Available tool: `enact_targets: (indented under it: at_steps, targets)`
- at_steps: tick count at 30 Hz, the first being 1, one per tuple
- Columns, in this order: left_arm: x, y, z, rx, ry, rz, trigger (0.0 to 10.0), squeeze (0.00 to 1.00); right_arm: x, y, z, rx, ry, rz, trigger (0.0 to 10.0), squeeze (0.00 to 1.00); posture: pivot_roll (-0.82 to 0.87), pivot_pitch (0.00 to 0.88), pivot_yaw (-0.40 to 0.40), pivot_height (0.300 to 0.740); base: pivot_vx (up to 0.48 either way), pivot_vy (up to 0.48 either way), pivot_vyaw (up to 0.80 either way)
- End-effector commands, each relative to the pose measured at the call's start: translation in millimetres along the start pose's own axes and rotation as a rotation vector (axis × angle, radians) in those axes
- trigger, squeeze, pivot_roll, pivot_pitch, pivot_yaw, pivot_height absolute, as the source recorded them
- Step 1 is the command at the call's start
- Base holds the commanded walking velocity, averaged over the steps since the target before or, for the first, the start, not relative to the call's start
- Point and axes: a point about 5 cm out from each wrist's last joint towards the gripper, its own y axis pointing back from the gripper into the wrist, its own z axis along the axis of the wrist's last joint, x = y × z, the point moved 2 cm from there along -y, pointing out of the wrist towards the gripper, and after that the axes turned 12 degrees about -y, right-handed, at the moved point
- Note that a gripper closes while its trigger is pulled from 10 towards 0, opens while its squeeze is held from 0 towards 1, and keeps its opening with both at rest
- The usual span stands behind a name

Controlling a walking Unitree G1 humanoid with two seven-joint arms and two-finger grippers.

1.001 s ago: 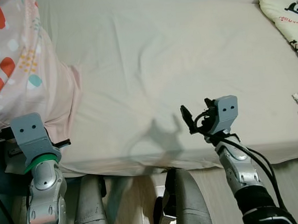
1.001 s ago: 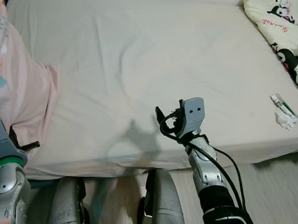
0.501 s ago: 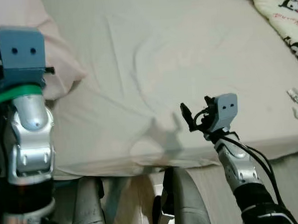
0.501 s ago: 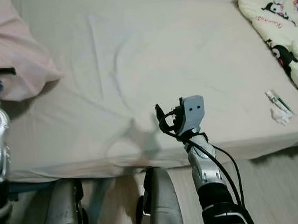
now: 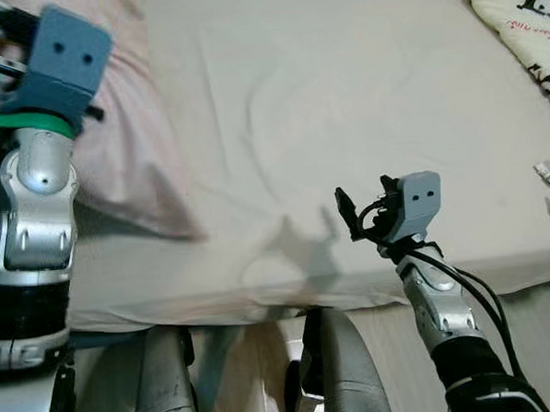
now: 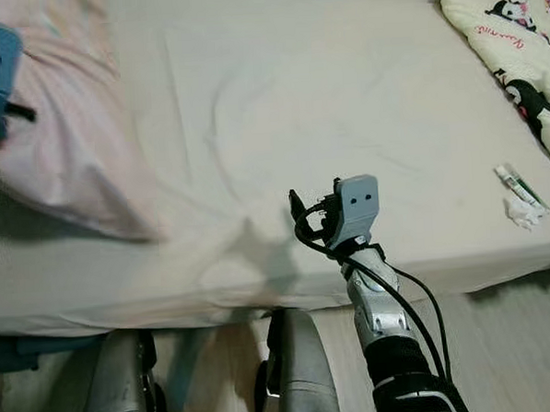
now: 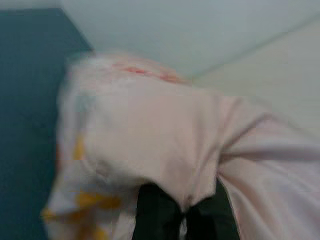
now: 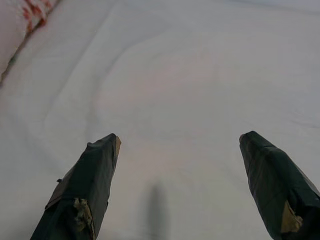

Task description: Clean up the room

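A pink patterned blanket [image 5: 133, 130] lies bunched over the left part of the bed and hangs down toward its front edge. My left arm is raised at the far left, and my left gripper [image 7: 182, 212] is shut on a fold of that blanket, whose cloth drapes over the black fingers. Above the bare sheet near the bed's front edge, my right gripper [image 5: 363, 209] is open with nothing between its fingers [image 8: 95, 175]. In the right wrist view mostly sheet lies ahead of it.
The white bed sheet [image 5: 324, 93] spans the view. A cream cartoon-print blanket [image 5: 524, 27] lies at the far right. A small tube [image 6: 516, 184] and a crumpled tissue [image 6: 522, 213] rest near the right edge. My legs and wooden floor [image 6: 504, 342] are below the bed.
My left arm has lifted high with the pink blanket, dragging it further over the left of the bed. The right arm has stayed put. The camera shifted slightly.
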Motion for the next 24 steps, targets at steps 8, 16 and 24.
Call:
enact_targets:
  at_steps: [8, 16, 24]
  targets:
    - [-11.4, -8.1, -19, 0.067, -0.014, -0.1, 10.0, 0.0, -7.6, 8.5, -7, 0.016, 0.003, -0.035, 10.0, 0.0, 0.09, 0.136, -0.109, 0.603, 0.0, 0.0, 0.0]
    - [-14.6, 1.5, -56, 0.086, -0.585, -0.173, 10.0, 0.0, -8.8, 10.9, -10, 0.025, 0.005, -0.037, 10.0, 0.0, 0.09, 0.136, -0.109, 0.603, 0.0, 0.0, 0.0]
    - [3.6, 8.5, -71, 0.245, -0.321, -0.075, 10.0, 0.0, -7.9, 13.0, -11, 0.024, -0.001, -0.04, 10.0, 0.0, 0.1, 0.147, -0.1, 0.603, 0.0, 0.0, 0.0]
